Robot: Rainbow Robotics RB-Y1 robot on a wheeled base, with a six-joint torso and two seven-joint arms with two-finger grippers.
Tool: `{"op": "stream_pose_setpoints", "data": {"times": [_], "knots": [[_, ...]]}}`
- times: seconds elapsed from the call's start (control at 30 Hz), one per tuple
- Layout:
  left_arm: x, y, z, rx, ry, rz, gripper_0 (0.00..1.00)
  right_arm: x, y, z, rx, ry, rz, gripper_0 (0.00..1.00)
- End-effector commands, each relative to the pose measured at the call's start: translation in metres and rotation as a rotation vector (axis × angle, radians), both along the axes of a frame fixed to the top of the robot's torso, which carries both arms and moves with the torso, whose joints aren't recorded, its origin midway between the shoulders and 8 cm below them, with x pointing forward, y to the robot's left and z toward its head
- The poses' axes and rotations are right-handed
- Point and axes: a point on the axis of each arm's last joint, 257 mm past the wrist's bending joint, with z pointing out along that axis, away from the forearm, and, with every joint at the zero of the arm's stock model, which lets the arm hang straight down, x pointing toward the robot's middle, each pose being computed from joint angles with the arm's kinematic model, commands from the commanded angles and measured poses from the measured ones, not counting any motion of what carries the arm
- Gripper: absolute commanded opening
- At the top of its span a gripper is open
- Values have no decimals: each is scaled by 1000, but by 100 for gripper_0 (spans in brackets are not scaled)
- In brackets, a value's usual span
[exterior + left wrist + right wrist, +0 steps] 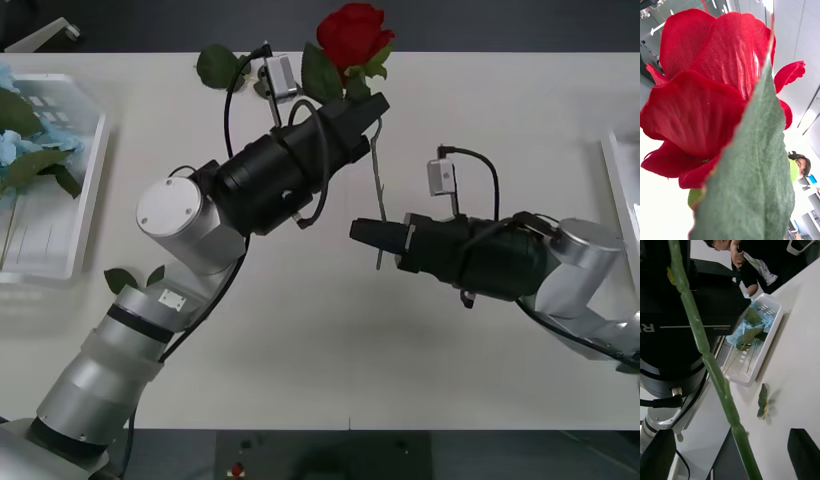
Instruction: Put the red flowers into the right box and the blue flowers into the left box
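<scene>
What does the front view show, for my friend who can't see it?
The left gripper holds a red fabric rose above a white table, while the right gripper reaches its thin green stem. A white slatted basket of pale blue flowers sits left.

The broad middle of the table (330, 370) in front of the robot lies bare, and a gripper could sweep there freely. Higher up, the way is crowded: the left arm slants across the centre with its left gripper (368, 108) clamped at the neck of a red rose (353, 35), whose stem (377, 190) hangs down right into the gap of the right gripper (368, 232) (its black fingers stand spread either side of the stem in the right wrist view). On the left the left box (85, 190) blocks the table edge, filled with blue flowers (20, 140); a loose leaf sprig (122, 279) lies near it. The right box (618, 190) lines the far right edge.
</scene>
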Motion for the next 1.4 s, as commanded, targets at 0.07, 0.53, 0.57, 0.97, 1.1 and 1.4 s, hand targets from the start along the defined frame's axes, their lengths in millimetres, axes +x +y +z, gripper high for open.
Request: {"op": "stream_pose_setpoints", "data": {"times": [0.07, 0.53, 0.57, 0.97, 1.1, 1.4], "knots": [[-7, -11, 20, 0, -50, -20, 0, 7, 8, 28, 25, -76, -8, 24], [-5, -8, 18, 7, -47, -17, 0, 11, 5, 31, 26, -83, -19, 0], [-5, -6, 17, 9, -48, -15, 0, 11, 6, 32, 27, -84, -18, 0], [-19, 43, -11, 148, -47, -133, 100, 16, -2, 33, 12, -94, -33, 0], [-33, 75, -25, 241, -45, -210, 100, 33, -26, 32, -56, -117, -83, 0], [-49, 156, -37, 507, -87, -278, 100, 93, -161, 36, -391, -218, -315, 0]]}}
